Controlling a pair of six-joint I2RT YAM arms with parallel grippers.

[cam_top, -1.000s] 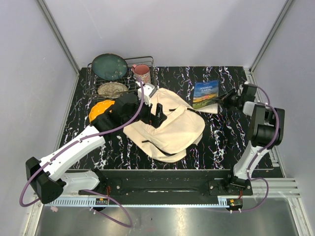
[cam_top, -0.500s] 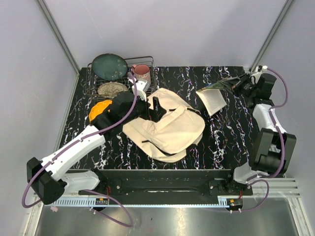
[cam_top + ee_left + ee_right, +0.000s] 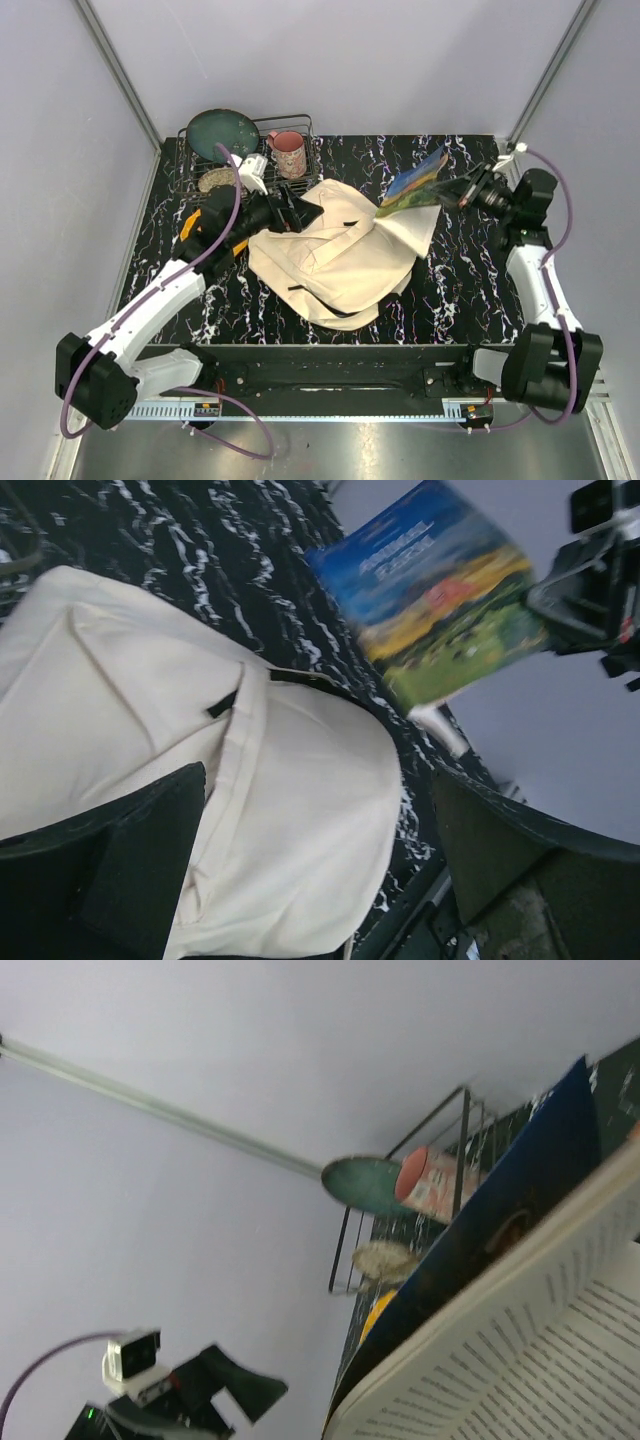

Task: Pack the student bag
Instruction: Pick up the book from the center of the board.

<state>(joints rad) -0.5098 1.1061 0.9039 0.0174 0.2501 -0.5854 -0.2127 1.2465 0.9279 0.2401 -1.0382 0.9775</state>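
Left gripper [image 3: 291, 212] at the upper-left edge of the student bag [image 3: 335, 258], seen from above; right gripper [image 3: 463, 190] clamped on a paperback book [image 3: 412, 186], tilted in the air over the bag's right corner, pages drooping open. Cream canvas slumped in the middle of the black marbled table [image 3: 460, 290]. Behind, a wire dish rack [image 3: 305, 125] with a teal plate [image 3: 222, 135], a pink mug [image 3: 289, 150] and a speckled dish [image 3: 212, 181].

From the left wrist: fingers [image 3: 120, 880] spread wide, nothing pinched, only bag cloth lying below them. Looks light, limp and creased, so likely to bunch or slide rather than hold a shape; probably best taken by the flap hem or a strap, pinching one layer to lift the mouth open. No view inside, so contents impossible to tell.

From the right wrist: printed pages and dark cover of the book [image 3: 540, 1350] filling the corner, own fingers out of sight, rack, plate and mug beyond
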